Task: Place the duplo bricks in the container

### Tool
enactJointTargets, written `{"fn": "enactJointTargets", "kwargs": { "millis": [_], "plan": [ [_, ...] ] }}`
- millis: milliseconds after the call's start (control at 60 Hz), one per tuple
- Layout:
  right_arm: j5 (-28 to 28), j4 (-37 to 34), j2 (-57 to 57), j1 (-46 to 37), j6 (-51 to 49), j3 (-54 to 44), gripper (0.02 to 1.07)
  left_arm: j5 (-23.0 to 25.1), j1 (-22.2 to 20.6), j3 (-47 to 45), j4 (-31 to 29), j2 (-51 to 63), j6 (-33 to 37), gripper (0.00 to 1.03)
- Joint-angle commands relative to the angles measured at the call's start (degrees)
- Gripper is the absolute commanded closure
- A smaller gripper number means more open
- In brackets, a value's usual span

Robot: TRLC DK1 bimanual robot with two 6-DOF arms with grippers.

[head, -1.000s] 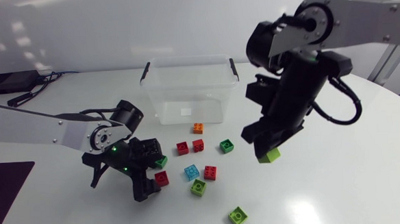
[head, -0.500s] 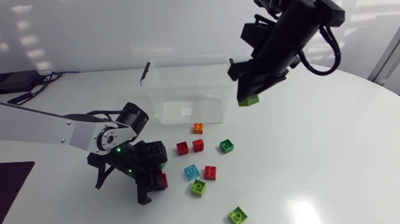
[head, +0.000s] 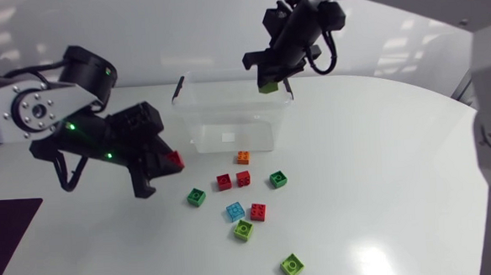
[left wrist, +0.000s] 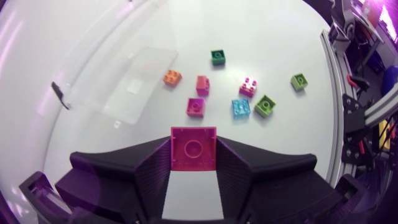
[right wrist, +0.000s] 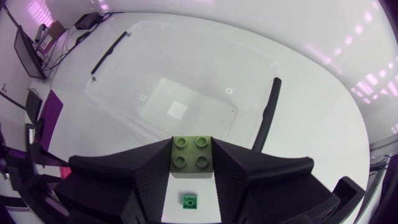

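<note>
R gripper: clenched on lime-green 2x2 plastic duplo brick, gripped from both sides. Clear plastic container w/ black handles lies directly below and ahead of fingertips; brick held above its rim.

L gripper: clamped on red square duplo brick, raised clear of white table.

Ahead of L gripper, on table: orange brick, light-blue brick, plus red and green bricks. Container beyond these, to one side.
</note>
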Motion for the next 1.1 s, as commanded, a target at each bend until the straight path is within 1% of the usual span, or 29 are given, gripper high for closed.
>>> {"fn": "enactJointTargets", "kwargs": {
  "millis": [0, 50, 133, 167, 183, 217, 250, 267, 283, 317, 350, 433, 517, 583, 683, 800, 900, 967, 1083],
  "plan": [
    [1.45, 0.65, 4.94, -0.39, 1.54, 4.16, 0.77, 1.81, 1.7, 3.99, -0.3, -0.31, -2.11, 0.71],
    [1.71, 0.65, 6.96, -0.39, 1.54, 6.18, 0.77, 1.9, 2.06, 5.57, 1.28, 0.04, -3.51, 0.71],
    [1.97, -0.05, 10.21, -0.39, 1.45, 10.14, 0.77, 2.07, 2.67, 8.38, 5.94, 1.8, -7.2, 0.71],
    [2.06, -0.58, 10.74, -0.3, 1.45, 11.19, 0.74, 2.07, 2.93, 9.35, 7.43, 2.85, -8.61, 0.71],
    [2.33, -0.84, 10.83, -0.22, 1.45, 11.63, 0.7, 2.07, 2.93, 9.88, 8.14, 3.38, -9.14, 0.71],
    [3.38, -1.63, 11.09, -0.04, 1.45, 12.25, 0.56, 2.07, 3.02, 11.2, 9.81, 4.7, -10.63, 0.7],
    [4.61, -2.51, 11.09, 0.31, 1.36, 12.6, 0.38, 2.07, 3.02, 12.51, 11.74, 6.45, -12.48, 0.69],
    [5.05, -2.78, 11.0, 0.49, 1.36, 12.6, 0.32, 1.99, 3.02, 13.04, 12.44, 7.25, -13.36, 0.69],
    [5.84, -3.22, 10.83, 0.58, 1.36, 12.6, 0.24, 2.07, 3.11, 13.66, 13.06, 7.95, -14.23, 0.68],
    [7.07, -3.83, 10.3, 0.93, 1.28, 12.6, 0.15, 1.99, 3.11, 14.8, 14.38, 9.35, -15.47, 0.63],
    [7.69, -4.62, 9.59, 1.1, 1.19, 12.6, 0.11, 1.99, 3.02, 16.12, 16.22, 11.02, -17.22, 0.58],
    [8.39, -5.15, 6.34, 1.37, 1.19, 11.37, 0.08, 1.63, 2.5, 19.37, 19.04, 14.89, -20.04, 0.5],
    [8.3, -6.82, 2.83, 1.54, 1.1, 10.4, 0.07, 0.14, 2.32, 22.45, 22.9, 19.2, -22.85, 0.49],
    [8.3, -7.44, -1.22, 2.16, 1.1, 6.8, 0.07, -1.79, 1.97, 24.56, 24.66, 22.71, -23.64, 0.49],
    [7.25, -6.73, -9.65, 3.56, 0.84, -3.75, 0.07, -4.52, 1.53, 27.28, 27.21, 27.37, -24.43, 0.49],
    [5.66, -4.01, -20.38, 5.67, 0.66, -19.92, 0.07, -6.72, 1.97, 30.53, 30.02, 31.59, -25.75, 0.48],
    [4.96, -1.37, -27.06, 7.87, 0.75, -32.14, 0.07, -7.42, 2.67, 32.11, 30.11, 33.26, -26.45, 0.39],
    [4.87, 1.27, -29.78, 8.66, 0.84, -39.61, 0.07, -7.51, 2.67, 31.59, 29.76, 32.73, -26.54, 0.39],
    [4.43, 6.72, -29.69, 8.92, 1.19, -48.31, 0.07, -7.51, 2.67, 25.17, 29.49, 25.35, -26.54, 0.3]
  ]
}}
